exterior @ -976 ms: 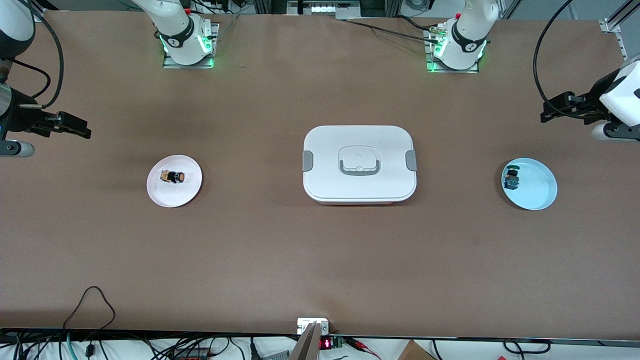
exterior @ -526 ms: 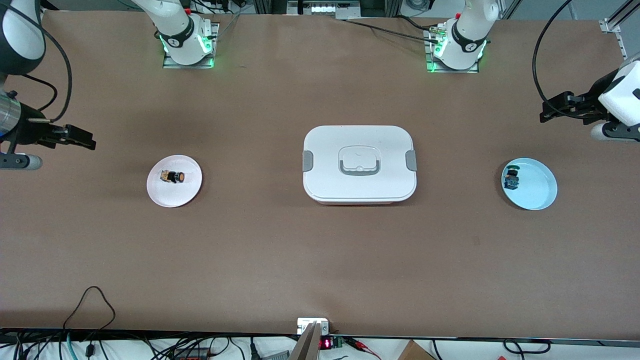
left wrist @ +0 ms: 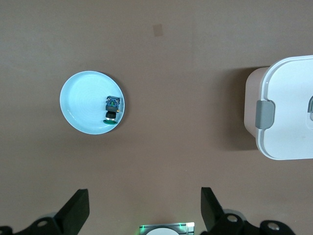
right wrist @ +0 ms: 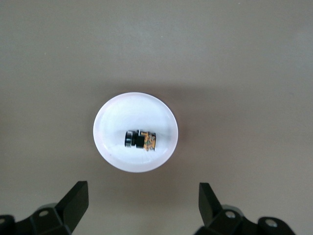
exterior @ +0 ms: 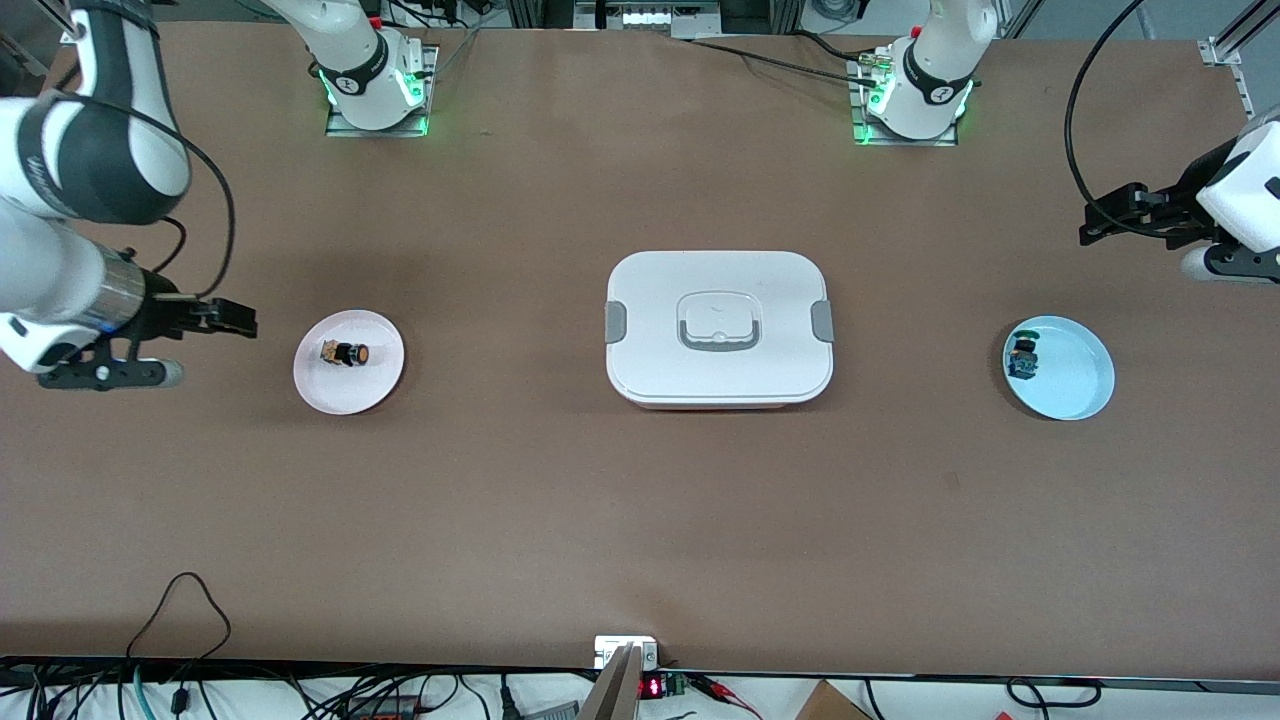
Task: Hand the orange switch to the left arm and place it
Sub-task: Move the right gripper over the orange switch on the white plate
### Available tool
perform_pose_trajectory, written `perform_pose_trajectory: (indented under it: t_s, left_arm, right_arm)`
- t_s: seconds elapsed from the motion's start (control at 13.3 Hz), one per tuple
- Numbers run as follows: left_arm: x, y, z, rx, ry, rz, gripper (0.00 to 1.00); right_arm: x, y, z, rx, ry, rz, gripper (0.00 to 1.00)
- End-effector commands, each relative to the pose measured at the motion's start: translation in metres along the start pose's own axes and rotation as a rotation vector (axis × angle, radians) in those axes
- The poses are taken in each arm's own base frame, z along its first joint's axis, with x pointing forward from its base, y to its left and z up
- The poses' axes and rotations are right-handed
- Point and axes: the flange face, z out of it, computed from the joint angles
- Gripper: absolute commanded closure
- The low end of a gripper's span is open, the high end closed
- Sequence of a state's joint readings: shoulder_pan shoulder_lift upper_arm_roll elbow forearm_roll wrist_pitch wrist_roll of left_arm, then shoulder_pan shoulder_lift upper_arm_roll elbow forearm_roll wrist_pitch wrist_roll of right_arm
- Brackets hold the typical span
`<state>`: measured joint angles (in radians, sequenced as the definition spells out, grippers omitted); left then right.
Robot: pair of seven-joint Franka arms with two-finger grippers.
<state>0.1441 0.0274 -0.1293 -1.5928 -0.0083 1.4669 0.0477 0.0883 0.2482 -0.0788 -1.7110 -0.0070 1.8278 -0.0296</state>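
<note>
The orange switch (exterior: 346,353) lies on its side on a small white plate (exterior: 330,391) toward the right arm's end of the table. It also shows in the right wrist view (right wrist: 141,140). My right gripper (exterior: 232,320) is open and empty in the air beside the plate, at the table's end. The white box (exterior: 718,328) with grey clips sits mid-table; its end shows in the left wrist view (left wrist: 286,112). My left gripper (exterior: 1095,222) is open and empty, high over the left arm's end, where the arm waits.
A green-and-blue switch (exterior: 1022,356) lies on a light blue plate (exterior: 1075,385) toward the left arm's end, also in the left wrist view (left wrist: 112,108). Cables hang along the table's front edge (exterior: 180,610).
My right arm has swung down and toward the white plate, bringing its open gripper close beside it. The left arm has barely moved.
</note>
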Motion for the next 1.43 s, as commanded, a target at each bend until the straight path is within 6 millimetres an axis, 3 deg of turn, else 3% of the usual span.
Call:
perform_pose_trajectory:
  t_s: [0.0, 0.53, 0.98, 1.35]
  left_arm:
    - [0.002, 0.001, -0.005, 0.017, 0.007, 0.004, 0.0]
    - [0.002, 0.0, -0.005, 0.017, 0.007, 0.002, 0.0]
    - [0.002, 0.0, -0.005, 0.017, 0.007, 0.002, 0.0]
    - [0.002, 0.0, -0.005, 0.017, 0.007, 0.002, 0.0]
  right_arm:
    - [-0.007, -0.002, 0.039, 0.009, 0.004, 0.014, 0.0]
    - [-0.01, -0.009, 0.124, 0.004, -0.012, 0.007, 0.0]
    - [-0.008, -0.031, 0.165, -0.006, -0.062, -0.02, 0.0]
    - [-0.009, -0.03, 0.193, -0.01, -0.045, -0.021, 0.0]
